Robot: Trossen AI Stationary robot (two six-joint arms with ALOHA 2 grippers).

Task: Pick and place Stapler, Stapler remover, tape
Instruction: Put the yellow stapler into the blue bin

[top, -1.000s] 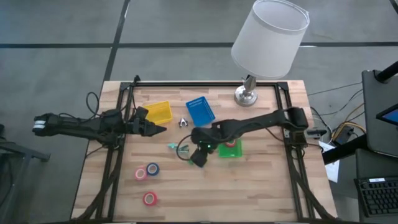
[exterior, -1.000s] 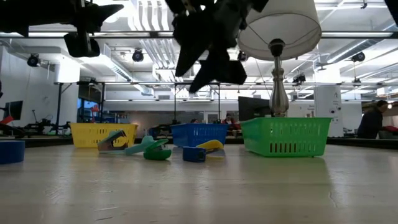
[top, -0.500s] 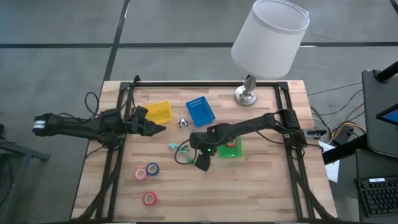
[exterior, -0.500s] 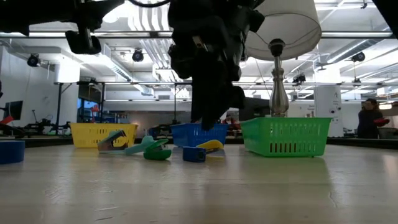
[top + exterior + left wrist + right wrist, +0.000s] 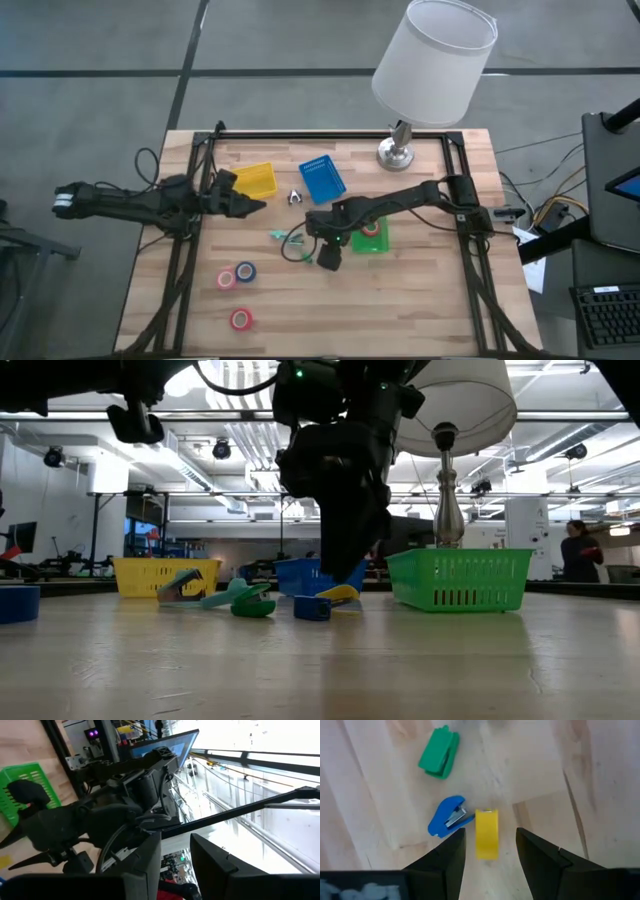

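My right gripper [image 5: 327,259] hangs open, pointing down, just above a blue and yellow stapler [image 5: 470,822]. In the right wrist view its fingers stand on either side of the stapler's yellow half [image 5: 486,834] and a green stapler [image 5: 439,752] lies beyond. The low view shows the gripper [image 5: 345,572] clear of the blue and yellow stapler [image 5: 320,603]. A grey stapler remover [image 5: 296,197] lies between the yellow tray [image 5: 255,180] and the blue tray [image 5: 322,178]. Pink [image 5: 226,278], blue [image 5: 245,271] and red [image 5: 240,319] tape rolls lie flat near the table's near left. A fourth, red roll [image 5: 372,229] sits in the green tray [image 5: 378,245]. My left gripper [image 5: 252,207] waits, open, by the yellow tray.
A lamp [image 5: 398,152] with a wide white shade stands at the far edge, right of the blue tray. A teal stapler [image 5: 277,236] lies left of my right gripper. Dark frame rails [image 5: 180,260] run along both table sides. A person [image 5: 578,550] stands far behind the table.
My right gripper has come down toward the table over the blue and yellow stapler and has tipped from a slant to pointing straight down. The staplers, trays and tape rolls have stayed in place.
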